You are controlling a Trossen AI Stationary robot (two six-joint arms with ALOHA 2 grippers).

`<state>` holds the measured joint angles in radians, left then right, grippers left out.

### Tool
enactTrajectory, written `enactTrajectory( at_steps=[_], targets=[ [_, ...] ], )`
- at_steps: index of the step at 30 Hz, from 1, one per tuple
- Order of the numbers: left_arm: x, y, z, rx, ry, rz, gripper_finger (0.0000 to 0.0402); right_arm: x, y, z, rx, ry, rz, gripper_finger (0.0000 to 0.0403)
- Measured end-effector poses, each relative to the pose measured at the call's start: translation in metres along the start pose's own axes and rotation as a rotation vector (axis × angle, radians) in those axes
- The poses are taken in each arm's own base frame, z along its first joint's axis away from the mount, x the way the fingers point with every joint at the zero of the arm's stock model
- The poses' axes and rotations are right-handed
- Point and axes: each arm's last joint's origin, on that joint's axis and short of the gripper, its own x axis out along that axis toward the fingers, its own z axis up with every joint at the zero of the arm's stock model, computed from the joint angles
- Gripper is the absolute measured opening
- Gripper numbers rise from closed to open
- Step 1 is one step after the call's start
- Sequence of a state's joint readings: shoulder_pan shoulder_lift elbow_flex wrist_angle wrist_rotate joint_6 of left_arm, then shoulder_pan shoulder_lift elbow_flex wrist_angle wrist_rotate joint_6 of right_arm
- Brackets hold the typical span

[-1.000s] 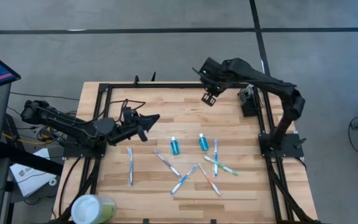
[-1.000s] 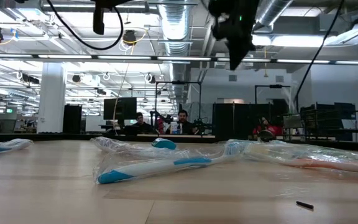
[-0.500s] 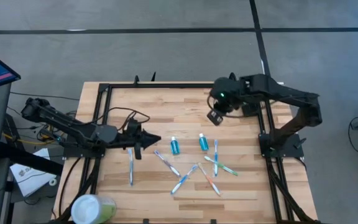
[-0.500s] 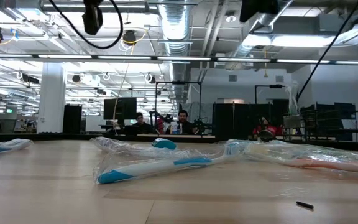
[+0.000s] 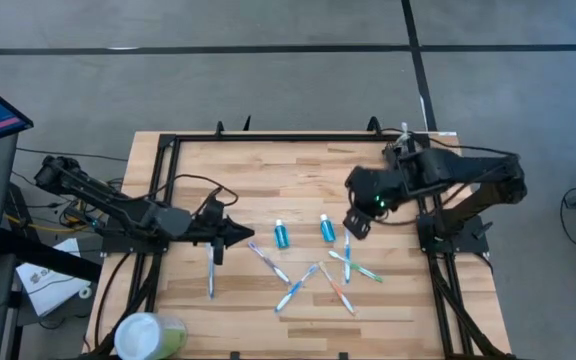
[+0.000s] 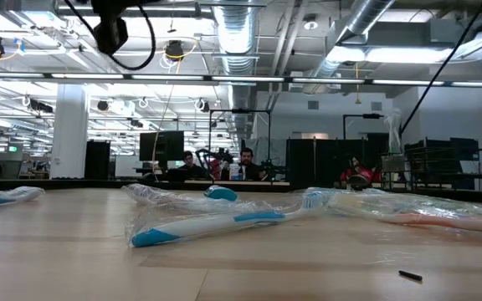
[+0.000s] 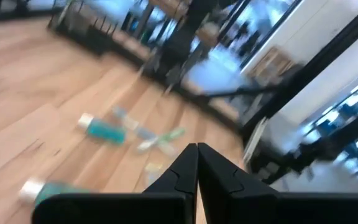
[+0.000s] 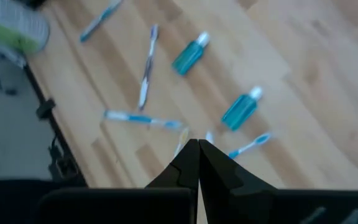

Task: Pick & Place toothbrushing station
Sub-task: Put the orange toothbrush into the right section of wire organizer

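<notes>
Left gripper: fingers pressed together, holding nothing; well above the table, left of the bottles, by the far end of a lone toothbrush.
Right gripper: fingers pressed together, holding nothing; just right of the right bottle.
Station: cannot make it out; dark parts of the right arm crowd the table's right edge.
Left bottle: lying flat, mid-table.
Toothbrushes: scattered, some crossing, in front of the bottles.
Cup: pale green, near-left corner.
People: seated far behind the table.
</notes>
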<state>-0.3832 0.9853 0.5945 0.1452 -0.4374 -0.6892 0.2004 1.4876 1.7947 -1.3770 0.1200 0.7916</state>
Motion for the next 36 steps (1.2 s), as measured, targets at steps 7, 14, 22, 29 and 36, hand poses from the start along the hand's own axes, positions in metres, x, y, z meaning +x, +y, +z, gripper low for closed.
enactTrajectory(
  at_steps=[7, 14, 22, 29, 36],
  targets=[
    [-0.002, 0.007, -0.012, 0.007, 0.146, 0.031, 0.0002, 0.034, 0.033, -0.02, -0.16, 0.157, -0.025, 0.0],
    [-0.004, 0.003, -0.015, 0.03, 0.168, -0.005, 0.0002, 0.086, 0.053, -0.038, -0.266, 0.285, -0.078, 0.0],
    [-0.007, -0.002, -0.018, 0.023, 0.16, -0.006, 0.0002, 0.114, 0.037, -0.065, -0.131, 0.273, -0.056, 0.0],
    [-0.008, -0.004, -0.02, 0.02, 0.165, -0.012, 0.0002, 0.097, 0.018, -0.094, -0.003, 0.149, 0.141, 0.0],
    [-0.008, -0.003, -0.02, 0.022, 0.169, -0.009, 0.0002, 0.074, 0.0, -0.119, 0.169, 0.094, 0.3, 0.0]
  ],
)
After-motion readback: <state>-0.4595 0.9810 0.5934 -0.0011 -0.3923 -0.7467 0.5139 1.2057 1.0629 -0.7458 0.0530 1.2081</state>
